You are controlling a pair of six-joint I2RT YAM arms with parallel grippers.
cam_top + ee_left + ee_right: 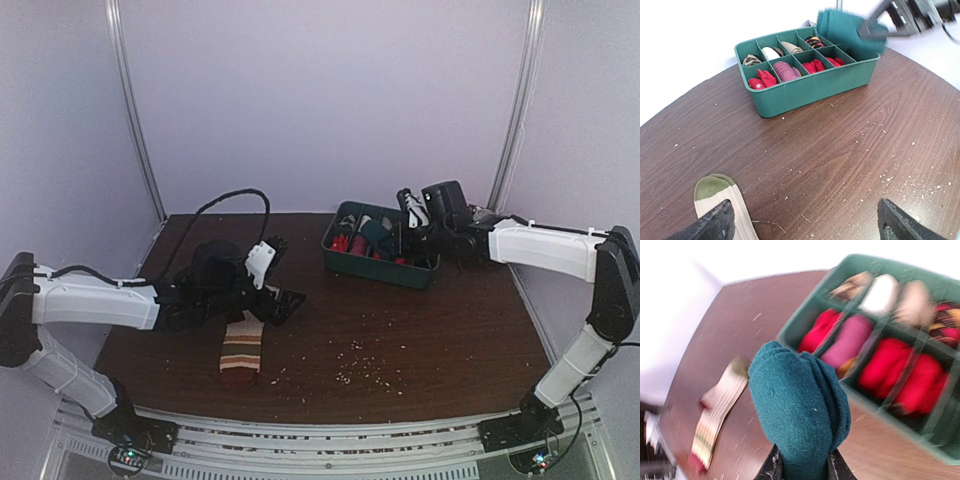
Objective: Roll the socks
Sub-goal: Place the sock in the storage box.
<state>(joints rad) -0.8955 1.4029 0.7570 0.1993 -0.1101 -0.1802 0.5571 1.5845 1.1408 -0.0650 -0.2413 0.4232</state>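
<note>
The beige striped sock (pixel 242 350) lies flat on the table near its front edge. It also shows in the left wrist view (pixel 720 197) and the right wrist view (pixel 720 410). My left gripper (pixel 283 272) is open and empty, low over the table just right of this sock's toe end (pixel 807 225). My right gripper (pixel 403 228) is shut on the bunched dark teal sock (pixel 795 410) and holds it above the green tray (pixel 385 268). The teal sock also shows in the left wrist view (pixel 845 27).
The green tray (pixel 805 90) has several compartments holding red, pink, white and patterned sock bundles (pixel 900 375). Small pale crumbs (pixel 365 370) are scattered over the brown table. A black cable (pixel 235 200) loops at the back left. White walls enclose the table.
</note>
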